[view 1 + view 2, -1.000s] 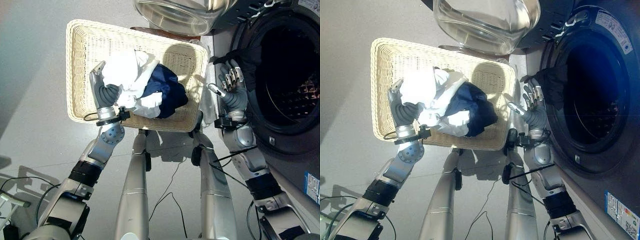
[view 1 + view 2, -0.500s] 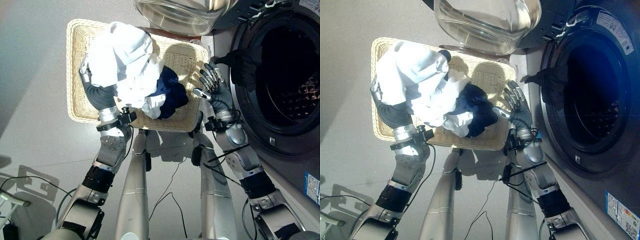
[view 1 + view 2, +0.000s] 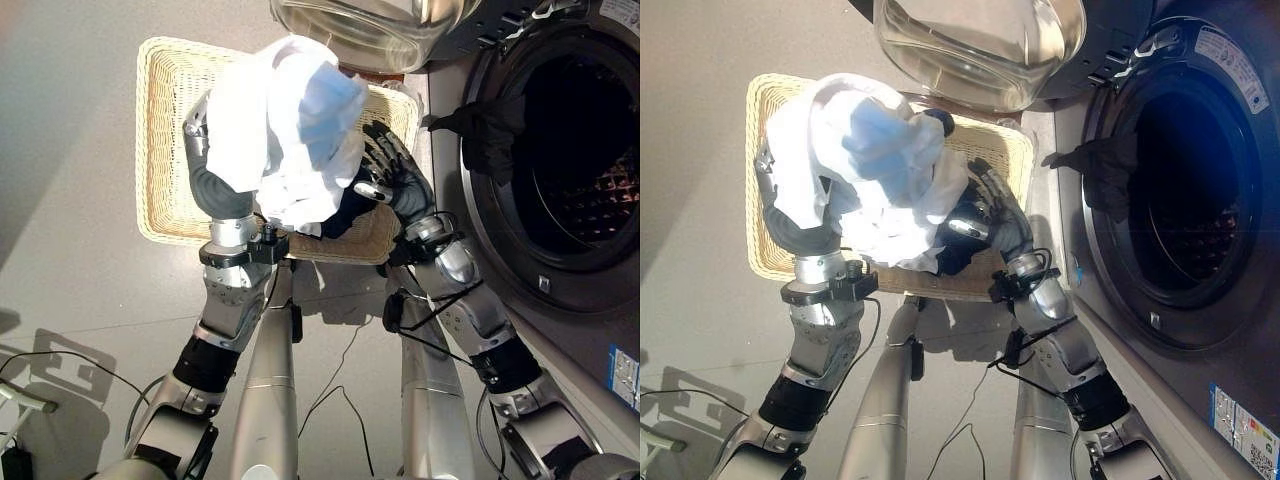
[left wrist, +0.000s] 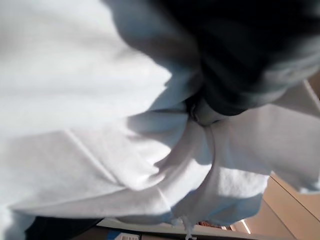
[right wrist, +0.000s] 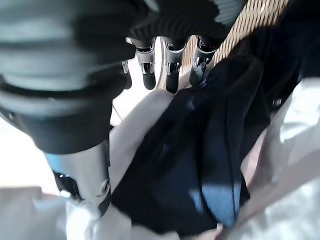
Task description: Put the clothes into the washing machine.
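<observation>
My left hand (image 3: 218,185) is raised over the wicker basket (image 3: 165,130), shut on a white garment (image 3: 290,120) that drapes over it and hides most of its fingers. The same white cloth (image 4: 100,150) bunches close in the left wrist view. A navy garment (image 3: 350,208) lies in the basket's right part. My right hand (image 3: 400,185) reaches in over it from the right, open, its straight fingers (image 5: 170,75) spread just above the navy cloth (image 5: 200,165). The washing machine's drum (image 3: 570,150) stands open at the right.
A dark cloth (image 3: 490,130) hangs over the left rim of the drum opening. The machine's open glass door (image 3: 370,25) juts out above the basket's far edge. Grey floor (image 3: 70,200) lies left of the basket.
My left hand has lifted the white garment up out of the basket and towards the right. My right hand has swung left from the drum's rim to over the navy garment.
</observation>
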